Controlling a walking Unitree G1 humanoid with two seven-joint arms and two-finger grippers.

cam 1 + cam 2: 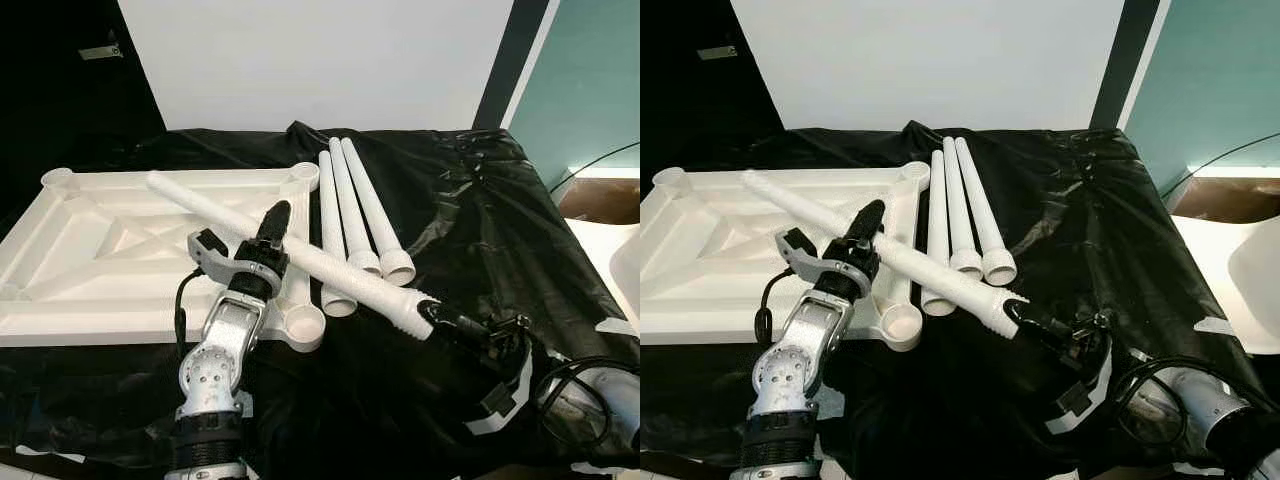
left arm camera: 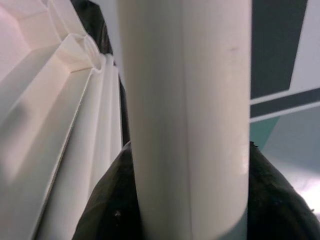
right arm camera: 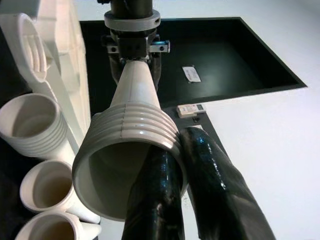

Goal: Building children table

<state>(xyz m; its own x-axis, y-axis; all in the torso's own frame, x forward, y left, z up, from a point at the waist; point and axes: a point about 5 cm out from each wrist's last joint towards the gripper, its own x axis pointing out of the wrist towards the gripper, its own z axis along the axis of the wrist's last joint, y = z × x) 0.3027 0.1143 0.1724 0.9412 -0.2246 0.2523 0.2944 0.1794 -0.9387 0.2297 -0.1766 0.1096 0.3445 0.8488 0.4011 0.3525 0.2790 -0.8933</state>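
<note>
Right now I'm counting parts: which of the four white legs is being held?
The leg lying diagonally across the tabletop: the held leg has the right gripper at its threaded end and the left gripper at its middle. Three loose legs lie side by side.

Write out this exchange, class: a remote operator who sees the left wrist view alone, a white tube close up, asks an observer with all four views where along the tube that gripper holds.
Observer: The left gripper clasps the leg about mid-length.
Operator: Is its other end free?
Observer: No. The right gripper holds the ribbed end, its jaws pinching the rim, one inside the opening.
Operator: Where are the remaining legs?
Observer: Three legs lie side by side on the black cloth, beside the upturned tabletop.
</note>
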